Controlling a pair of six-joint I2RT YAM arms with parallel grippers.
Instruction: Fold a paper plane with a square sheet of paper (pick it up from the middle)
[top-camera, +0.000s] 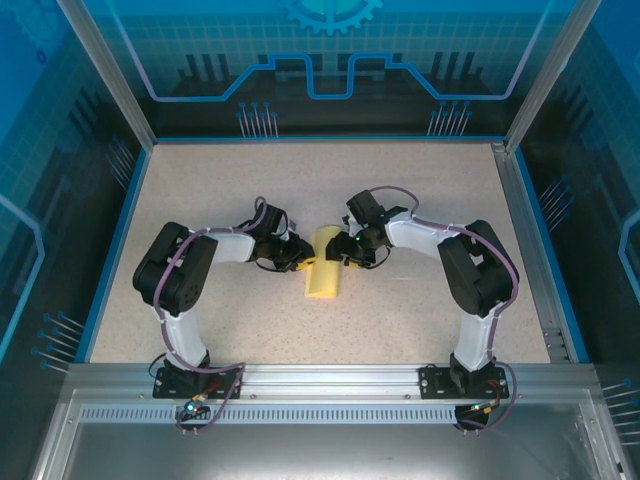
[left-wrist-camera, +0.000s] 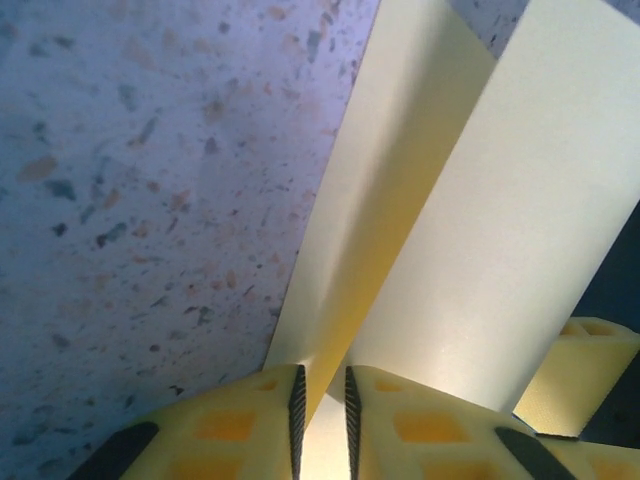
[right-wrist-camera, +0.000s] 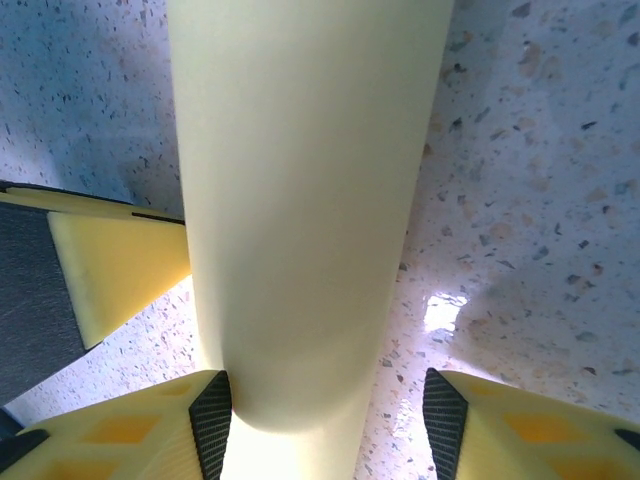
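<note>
1. The paper (top-camera: 323, 264) lies curled at the middle of the table (top-camera: 420, 200).
2. My left gripper (left-wrist-camera: 322, 405), at its 9 o'clock, is opening its narrow jaws around the edge.
3. My right gripper (right-wrist-camera: 328, 405), at 3 o'clock, stands wide around it.
4. It looks light and floppy; I'd grip near the fold.

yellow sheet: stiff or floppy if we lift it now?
Probably floppy: the sheet bows into a soft curl rather than holding a flat crease. Likely very light, so a nudge from the right gripper, whose open jaws straddle it, could shift it. The thin edge lying loose in the left gripper may slip or crumple.
</note>
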